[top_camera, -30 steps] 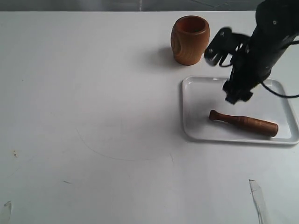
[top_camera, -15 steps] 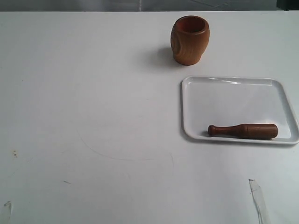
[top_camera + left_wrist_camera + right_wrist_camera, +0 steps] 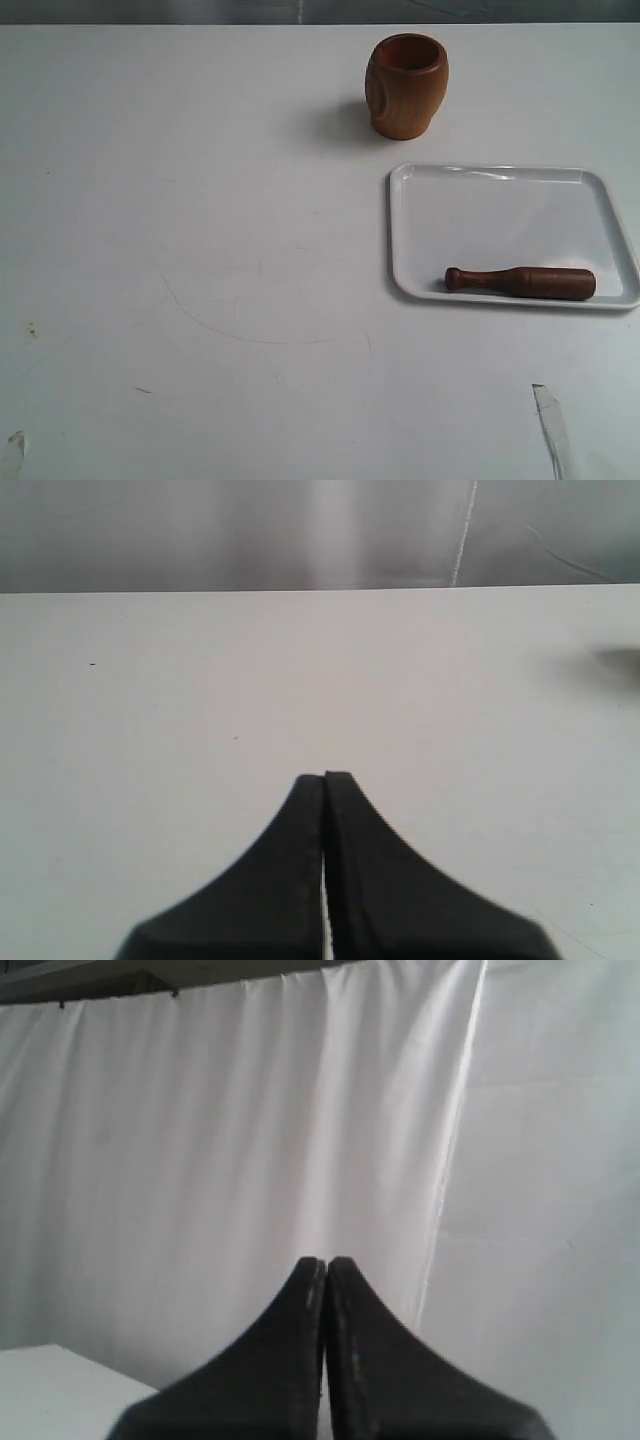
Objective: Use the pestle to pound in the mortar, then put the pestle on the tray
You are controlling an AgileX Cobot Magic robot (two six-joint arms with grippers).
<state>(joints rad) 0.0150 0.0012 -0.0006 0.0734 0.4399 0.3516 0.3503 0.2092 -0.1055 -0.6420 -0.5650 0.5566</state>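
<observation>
The reddish-brown wooden mortar (image 3: 407,85) stands upright at the back of the table. In front of it lies the white tray (image 3: 500,205), and the dark wooden pestle (image 3: 521,281) rests flat along the tray's near edge, knob end toward the left. Neither arm shows in the exterior view. My left gripper (image 3: 325,777) is shut with nothing in it, over bare white table. My right gripper (image 3: 325,1261) is also shut and empty, facing a white curtain away from the objects.
A corner of the white table (image 3: 50,1380) shows in the right wrist view. Strips of clear tape (image 3: 552,425) lie near the table's front right edge, and a faint curved mark (image 3: 260,330) crosses the middle.
The right arm, which hovered over the tray a second ago, has withdrawn out of the exterior view. The pestle settled flat on the tray and has lain still since.
</observation>
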